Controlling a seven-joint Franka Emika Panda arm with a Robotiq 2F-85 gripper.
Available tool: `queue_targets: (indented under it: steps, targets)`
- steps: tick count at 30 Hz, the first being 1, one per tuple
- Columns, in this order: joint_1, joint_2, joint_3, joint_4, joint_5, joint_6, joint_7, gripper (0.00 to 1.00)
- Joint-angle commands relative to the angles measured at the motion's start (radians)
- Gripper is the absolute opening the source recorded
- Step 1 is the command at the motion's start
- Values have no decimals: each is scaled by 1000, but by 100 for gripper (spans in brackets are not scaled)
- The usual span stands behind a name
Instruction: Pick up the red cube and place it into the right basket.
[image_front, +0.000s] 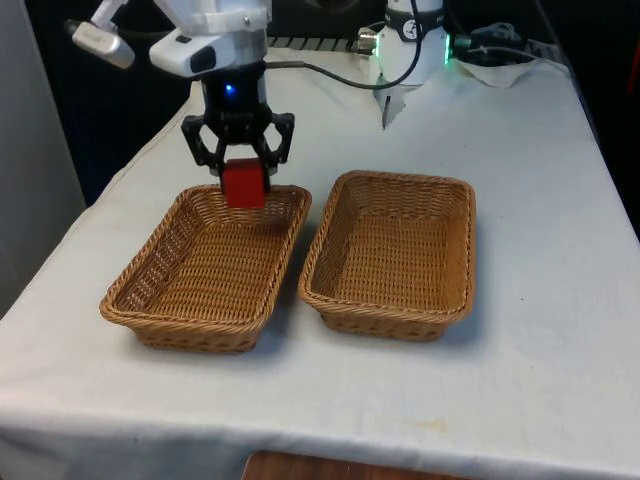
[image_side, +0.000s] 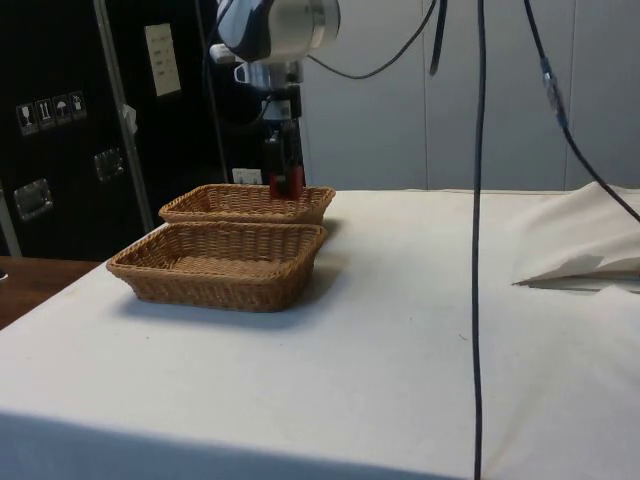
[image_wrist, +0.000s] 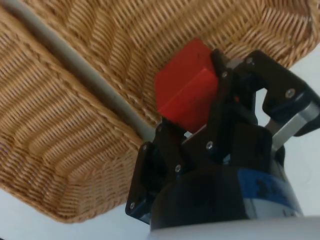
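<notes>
Above the front view's left basket (image_front: 205, 265), tool (image_front: 242, 165) grips red cube (image_front: 243, 183).

You've got two baskets side by side on the surface (image_front: 540, 330), near each other but not touching. One basket (image_front: 205, 270) sits at the front view's left, the other basket (image_front: 392, 255) at its right. The cube (image_front: 243, 184) hangs in the pincer (image_front: 240, 160), above the far rim of the left one. In the side view the cube's basket is the farther.
</notes>
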Motion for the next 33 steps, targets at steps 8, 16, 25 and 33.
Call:
queue_targets:
  steps: [8, 16, 25, 33]
  targets:
    - [-34, 99, -9, 131, 21, -52, -1, 3]
    - [-54, 183, -14, 210, 57, -58, -6, 3]
    - [-75, 276, -24, 308, 95, -69, -1, 3]
    - [-75, 291, -27, 324, 109, -71, -3, 11]
